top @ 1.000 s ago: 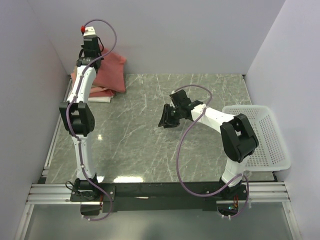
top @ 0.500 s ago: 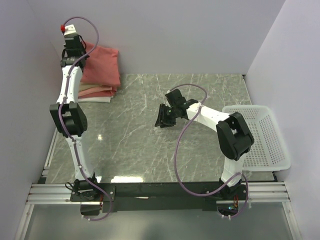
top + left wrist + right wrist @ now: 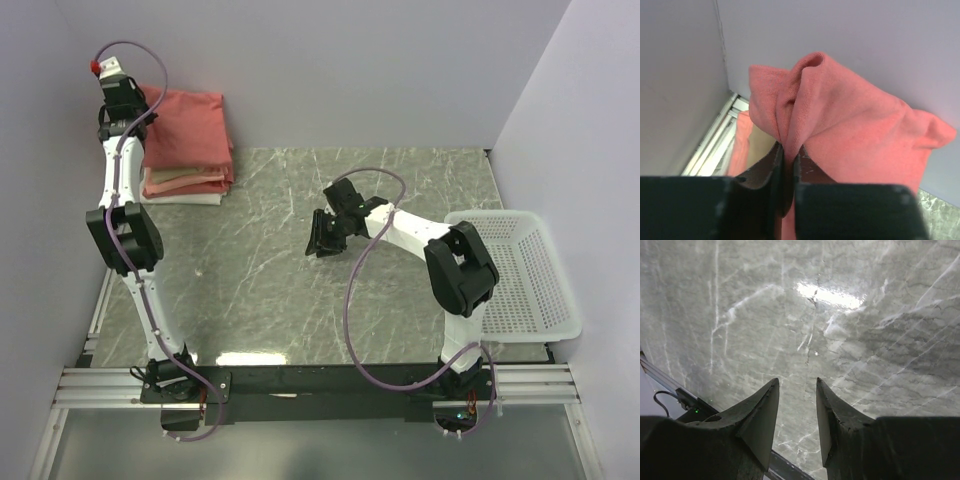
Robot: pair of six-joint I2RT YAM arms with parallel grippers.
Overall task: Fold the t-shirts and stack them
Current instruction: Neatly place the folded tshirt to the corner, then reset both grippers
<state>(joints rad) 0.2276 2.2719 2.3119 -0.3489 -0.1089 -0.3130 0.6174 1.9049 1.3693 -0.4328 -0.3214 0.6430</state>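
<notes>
Two arms in view, only one loaded. Grey marble tabletop (image 3: 280, 290) is bare across the middle. White perforated basket (image 3: 545, 300) sits at the right edge, well apart from the work and not part of this step.

Salmon-red t-shirt (image 3: 190, 125) is up in the far left corner, hanging tilted against the back wall (image 3: 350, 70), directly over the stack (image 3: 185, 185) of folded shirts. Salmon-pink, tan and white layers show at the stack's near edge. The overhead view puts the red shirt's lower edge at the top of the stack; whether it bears on it cannot be told.

Left gripper (image 3: 788, 157) is clamped on a bunched ridge of the salmon-red t-shirt, fingers almost together with cloth pinched between them. Right gripper (image 3: 797, 390) hangs over bare tabletop mid-table, jaws apart, holding nothing.

Judgement: the step in hand is placing the red shirt on top of the stack, late in the task.

How to do it well:
- Lower slowly and let the free lower edge land first, then lay the rest down toward the wall so it doesn't crumple.
- Square it to the stack's near and right edges before letting go.
- Release only once the cloth's weight is on the stack.
- Retreat straight up. A sideways pull would likely drag the top fold open.
- Walls are close on two sides, so wrist swing should be small.
- Pinch is on a bunched ridge, so expect a wrinkle there. The right arm could press it flat.
</notes>
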